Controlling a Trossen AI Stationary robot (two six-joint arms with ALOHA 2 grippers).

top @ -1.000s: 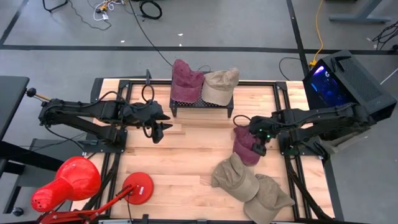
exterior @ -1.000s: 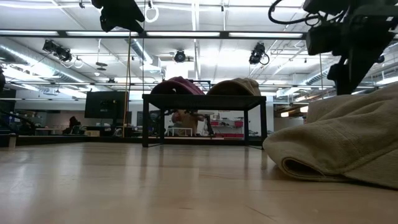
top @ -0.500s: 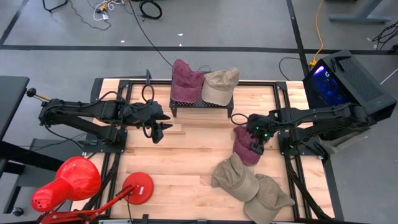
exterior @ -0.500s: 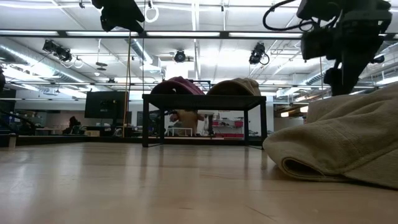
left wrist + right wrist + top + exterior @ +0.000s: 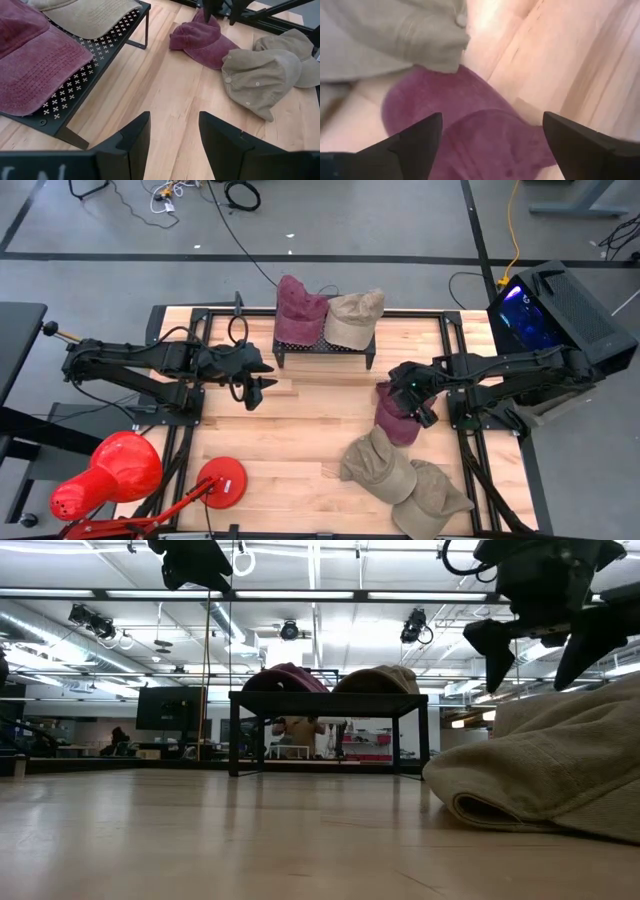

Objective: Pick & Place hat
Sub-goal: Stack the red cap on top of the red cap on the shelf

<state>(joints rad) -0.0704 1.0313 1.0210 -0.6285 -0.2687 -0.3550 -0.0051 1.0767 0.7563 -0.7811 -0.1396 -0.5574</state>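
High view shows a wooden bench (image 5: pixel 300 440) with a black perforated rack (image 5: pixel 322 348) at its 12 o'clock edge. On the rack sit two caps side by side and touching: a maroon cap (image 5: pixel 298 306) toward 11 o'clock and a tan cap (image 5: pixel 354 316) toward 1 o'clock.

On the bare wood at about 3 o'clock lies a second maroon hat (image 5: pixel 394 420). Just beside it, toward 5 o'clock, two tan hats (image 5: pixel 380 465) lie overlapping, one partly over the other and the nearer touching the maroon hat's edge.

The right hand (image 5: pixel 412 395) hangs directly above the maroon hat on the bench. Its fingers (image 5: pixel 412 140) stand wide apart, with the maroon cloth filling the space seen between them in the right wrist view; they are not closed on anything. In the low view the same hand (image 5: pixel 535 650) is raised above the folded tan cloth at the 3 o'clock side, its two tips pointing downward and spread.

The left hand (image 5: pixel 262 375) waits at about 9 o'clock, near the rack's left leg and above the wood. Its fingers (image 5: pixel 130 137) are parted with bare bench between them, holding nothing.

On the bench at 7 o'clock stands a red lamp (image 5: pixel 110 475) with a round red base (image 5: pixel 220 480). A dark computer case (image 5: pixel 555 310) with a blue glow sits beyond the 2 o'clock corner.
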